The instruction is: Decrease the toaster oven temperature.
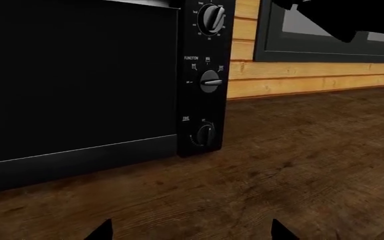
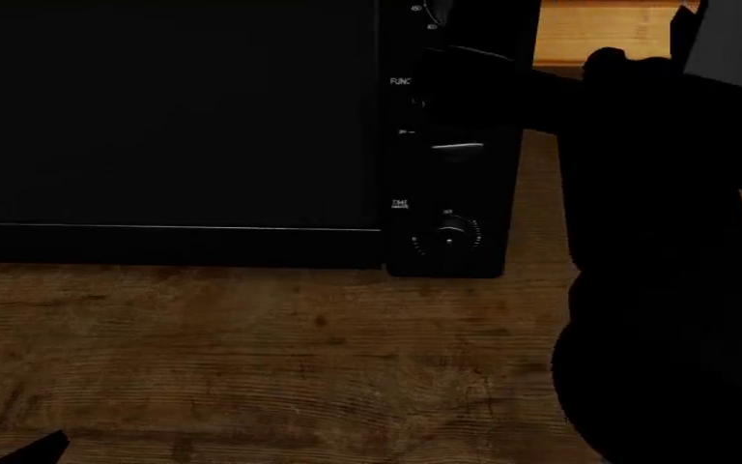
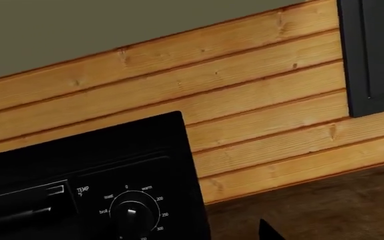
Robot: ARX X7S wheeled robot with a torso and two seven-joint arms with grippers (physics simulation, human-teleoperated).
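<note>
The toaster oven (image 1: 78,80) is a black box with a dark glass door, standing on a wooden counter. Its side panel carries three round knobs: the top temperature knob (image 1: 212,17), the function knob (image 1: 210,81) and the timer knob (image 1: 205,134). My left gripper (image 1: 190,235) is open and empty, low over the counter in front of the panel. My right gripper (image 3: 185,235) is open, close in front of the temperature knob (image 3: 132,215), not touching it; only one fingertip (image 3: 269,231) shows. In the head view my right arm (image 2: 655,193) hides the upper panel.
The wooden counter (image 1: 299,165) runs in front of and to the right of the oven. A plank wall (image 3: 245,100) stands behind it, with a dark window frame (image 3: 372,55) to the oven's right.
</note>
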